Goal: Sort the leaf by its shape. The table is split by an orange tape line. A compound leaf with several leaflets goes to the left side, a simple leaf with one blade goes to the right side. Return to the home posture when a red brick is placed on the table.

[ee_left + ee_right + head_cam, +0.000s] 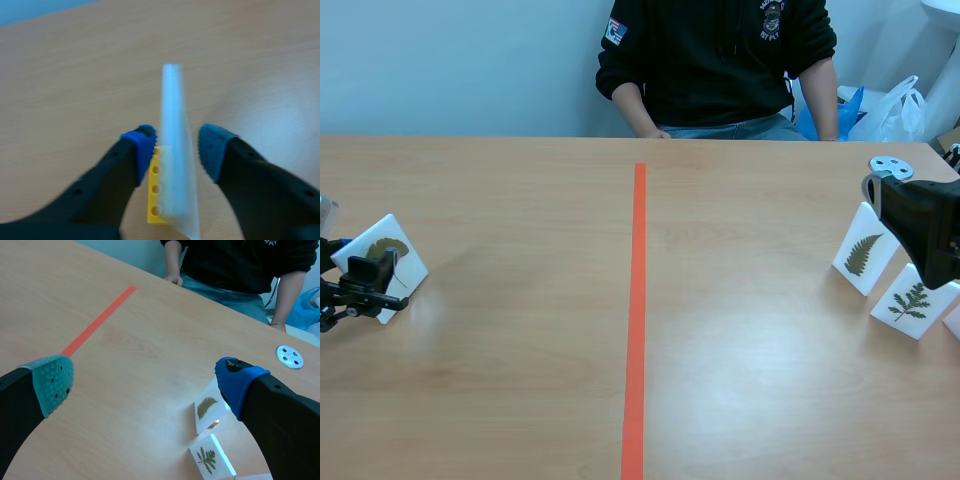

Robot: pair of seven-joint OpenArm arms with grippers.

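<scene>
A white card [386, 258] bearing a brownish leaf stands at the far left of the table, left of the orange tape line [638, 300]. My left gripper [362, 283] sits at this card. In the left wrist view the card [172, 115] shows edge-on on a yellow base [154, 192], between the open fingers of the left gripper [175, 142], with a gap at each pad. My right gripper [145, 385] is open and raised over the right side, holding nothing. Below it stand two white cards with feathery green leaves [206, 408] [209, 460].
The two fern-like cards [864, 255] [910, 302] stand near the right edge, with a corner of a third card [953, 322] beside them. A metal disc [890, 166] lies behind them. A person in a black top [720, 60] sits across the table.
</scene>
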